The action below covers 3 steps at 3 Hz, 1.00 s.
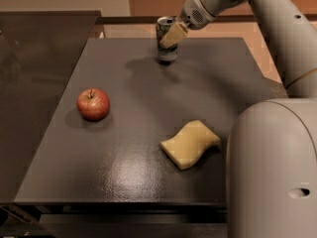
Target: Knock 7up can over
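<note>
The 7up can [167,54] is held upright just over the table, near the far edge of the dark table [143,83], near the middle of that edge. It has not fallen over. The gripper [171,36] is right at the can, and its tan tip lies across the top half of the can on the side facing the camera. The claw is shut on the can. The white arm [270,19] comes down to the can from the right. 1 red apple [92,104] sits on the left side of the table, well apart from the can. 1 yellow sponge [189,144] lies nearer the front, beside the robot's big white body [272,172].
</note>
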Each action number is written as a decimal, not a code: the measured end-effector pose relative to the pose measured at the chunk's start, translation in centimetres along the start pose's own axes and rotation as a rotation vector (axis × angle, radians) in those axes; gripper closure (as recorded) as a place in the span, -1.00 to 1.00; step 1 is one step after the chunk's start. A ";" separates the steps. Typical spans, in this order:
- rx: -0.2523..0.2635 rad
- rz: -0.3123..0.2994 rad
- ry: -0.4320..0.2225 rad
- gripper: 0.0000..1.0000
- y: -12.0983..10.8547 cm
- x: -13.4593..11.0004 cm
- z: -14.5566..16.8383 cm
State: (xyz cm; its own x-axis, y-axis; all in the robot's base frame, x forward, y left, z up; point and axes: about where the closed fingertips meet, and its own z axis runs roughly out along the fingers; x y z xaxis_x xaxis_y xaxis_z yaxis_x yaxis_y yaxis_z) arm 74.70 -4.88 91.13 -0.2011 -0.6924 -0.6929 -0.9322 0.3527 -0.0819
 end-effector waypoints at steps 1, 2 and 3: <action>0.000 0.007 0.074 1.00 1.1 0.6 -1.8; -0.004 0.013 0.179 1.00 2.5 1.8 -3.5; 0.003 0.015 0.280 1.00 3.8 3.3 -5.1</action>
State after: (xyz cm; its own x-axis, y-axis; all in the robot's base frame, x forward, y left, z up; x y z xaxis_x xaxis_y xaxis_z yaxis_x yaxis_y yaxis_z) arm 68.98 -9.04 92.17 -0.2908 -0.8340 -0.4690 -0.9275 0.3661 -0.0758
